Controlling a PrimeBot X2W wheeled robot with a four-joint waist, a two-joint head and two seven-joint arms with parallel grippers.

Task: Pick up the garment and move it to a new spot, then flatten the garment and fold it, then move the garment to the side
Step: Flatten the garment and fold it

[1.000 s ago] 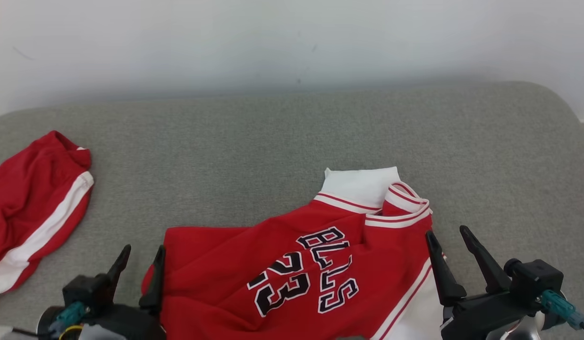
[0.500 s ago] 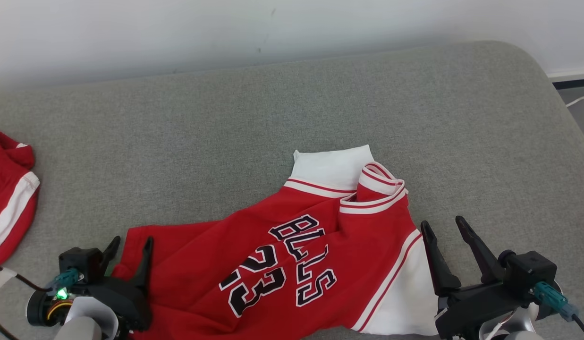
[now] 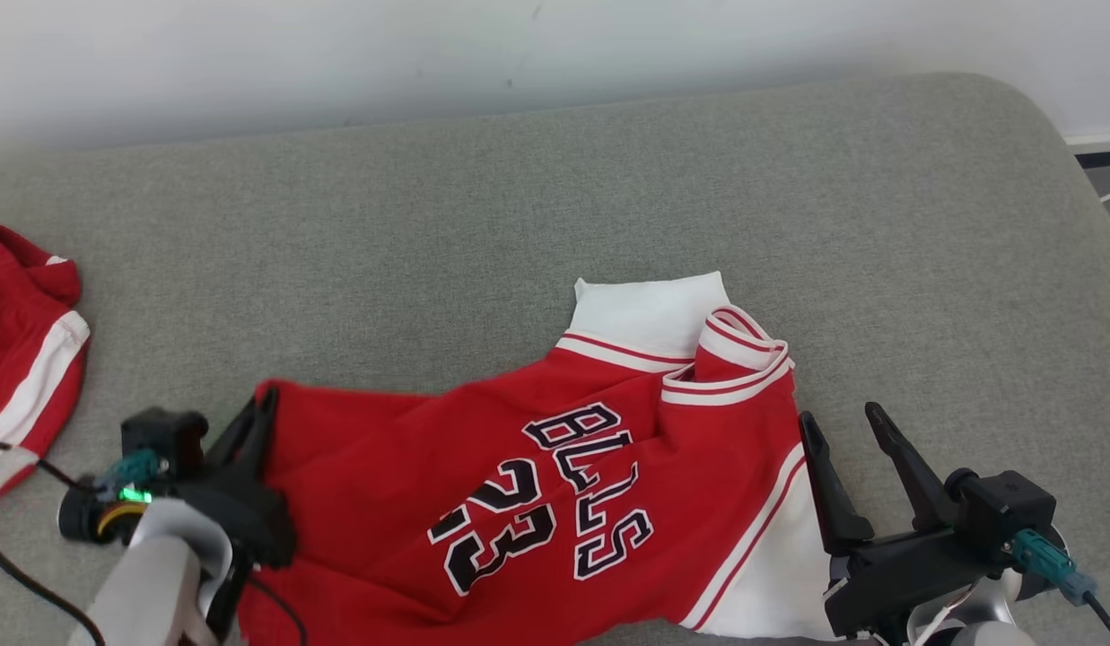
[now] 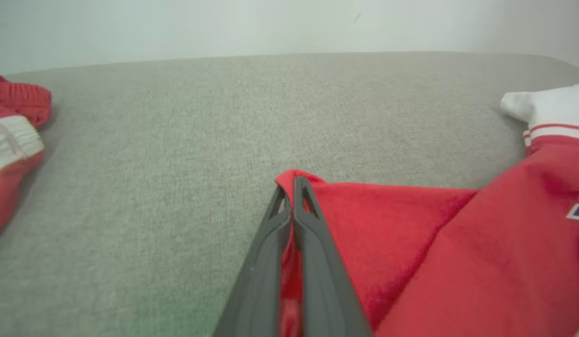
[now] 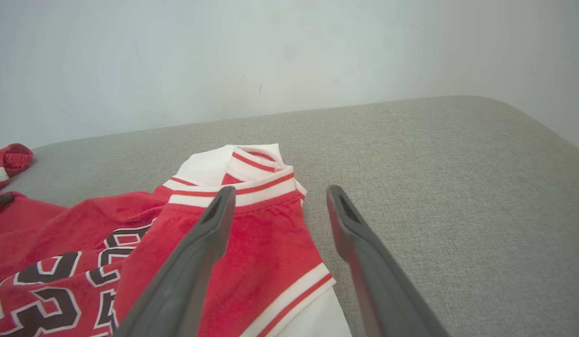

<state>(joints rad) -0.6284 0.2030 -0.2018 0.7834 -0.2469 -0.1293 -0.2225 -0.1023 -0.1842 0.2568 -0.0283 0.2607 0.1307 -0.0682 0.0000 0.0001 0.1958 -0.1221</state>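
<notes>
Clearly, at lower left I have the left gripper (image 3: 260, 408) clamped tight on the red jersey (image 3: 519, 467) corner, while the right gripper (image 3: 837, 417) gapes wide and empty at lower right.

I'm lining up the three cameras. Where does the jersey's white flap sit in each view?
Head view: white flap just right of centre, at the far end of the jersey.
Left wrist view: flap at the far right edge, upper half.
Right wrist view: flap left of centre, mid-height.
Shared landmark: the other red garment at each view's left edge.
</notes>
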